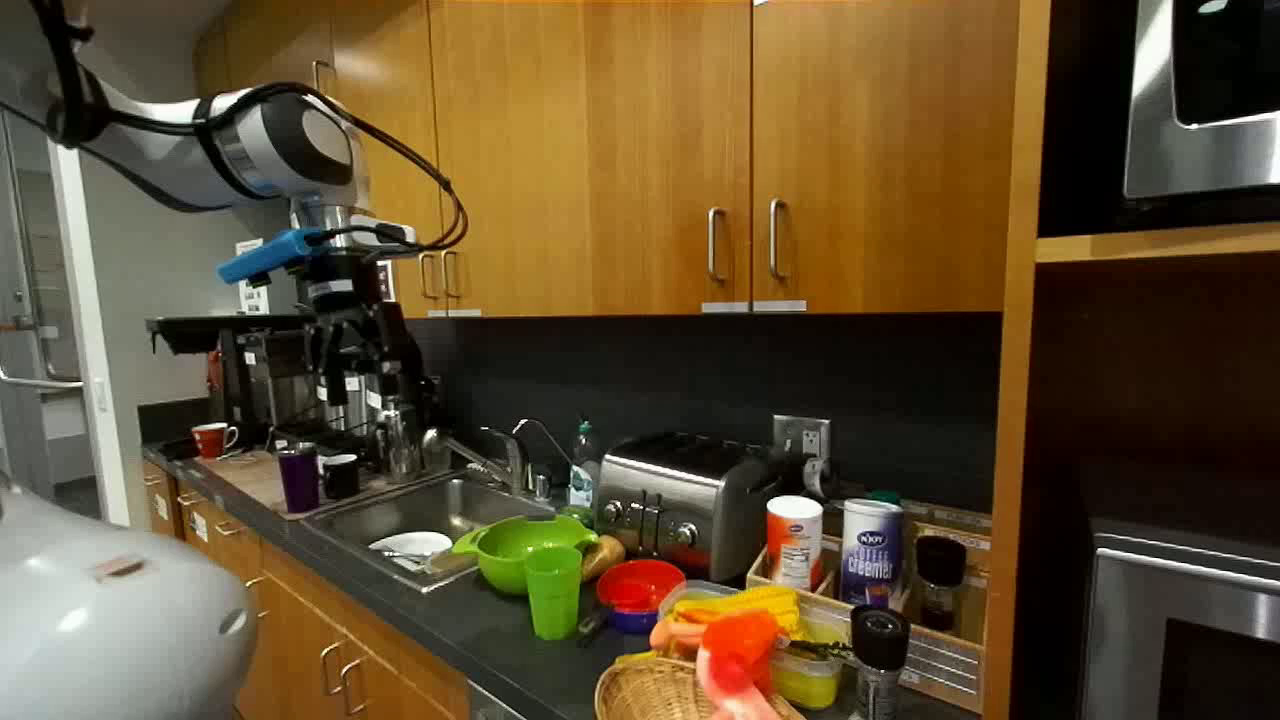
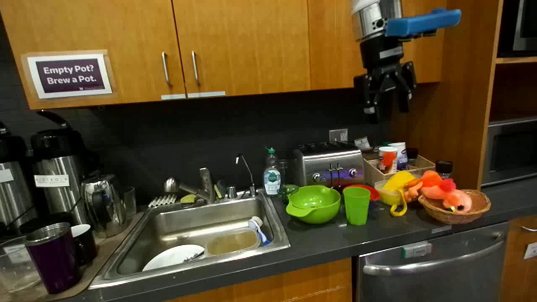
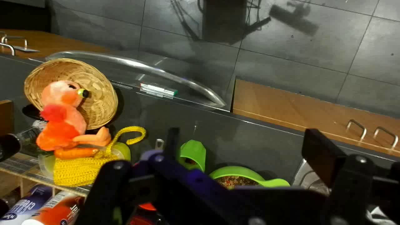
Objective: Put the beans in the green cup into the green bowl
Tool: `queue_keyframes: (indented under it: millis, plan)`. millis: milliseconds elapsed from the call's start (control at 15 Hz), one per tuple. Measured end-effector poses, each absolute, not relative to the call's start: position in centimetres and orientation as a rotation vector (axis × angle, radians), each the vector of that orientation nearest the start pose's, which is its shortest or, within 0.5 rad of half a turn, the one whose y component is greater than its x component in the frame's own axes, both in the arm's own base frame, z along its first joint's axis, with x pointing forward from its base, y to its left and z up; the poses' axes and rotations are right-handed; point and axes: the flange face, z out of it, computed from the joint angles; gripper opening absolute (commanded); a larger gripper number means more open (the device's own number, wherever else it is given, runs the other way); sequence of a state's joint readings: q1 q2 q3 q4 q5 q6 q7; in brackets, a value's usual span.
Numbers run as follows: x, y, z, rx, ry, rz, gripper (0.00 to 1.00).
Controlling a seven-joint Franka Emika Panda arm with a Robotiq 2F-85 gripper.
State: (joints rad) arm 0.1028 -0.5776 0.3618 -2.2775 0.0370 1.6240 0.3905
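The green cup (image 1: 553,600) stands upright on the counter beside the green bowl (image 1: 503,572). Both show in the other views too: the cup (image 2: 356,207) and the bowl (image 2: 321,216) in an exterior view, the cup (image 3: 194,151) and the bowl (image 3: 235,171) in the wrist view. A few dark and reddish beans (image 3: 190,161) show inside the cup. A mix of brown and red bits (image 3: 235,181) lies in the bowl, partly hidden by my gripper. My gripper (image 2: 388,111) is open and empty, high above the counter. Its fingers (image 3: 243,136) stand wide apart in the wrist view.
A red dish (image 1: 640,585) sits close behind the cup. A toaster (image 2: 329,163) stands behind the bowl. The sink (image 2: 279,235) lies to one side. A wicker basket (image 2: 455,214) with a plush toy (image 2: 444,193) is on the opposite side. Cabinets (image 1: 600,150) hang above.
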Motion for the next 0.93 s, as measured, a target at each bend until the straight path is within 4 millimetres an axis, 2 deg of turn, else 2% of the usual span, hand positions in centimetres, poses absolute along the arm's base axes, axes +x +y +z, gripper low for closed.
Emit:
queue_keyframes:
  millis: [467, 733, 933]
  plan:
    - [32.6, 19.1, 54.5, -3.340, -0.029, 0.040, 1.00]
    - [33.5, 18.4, 53.6, -3.408, -0.120, -0.144, 1.00]
    - [34.9, 16.2, 53.1, -3.400, -0.122, -0.293, 1.00]
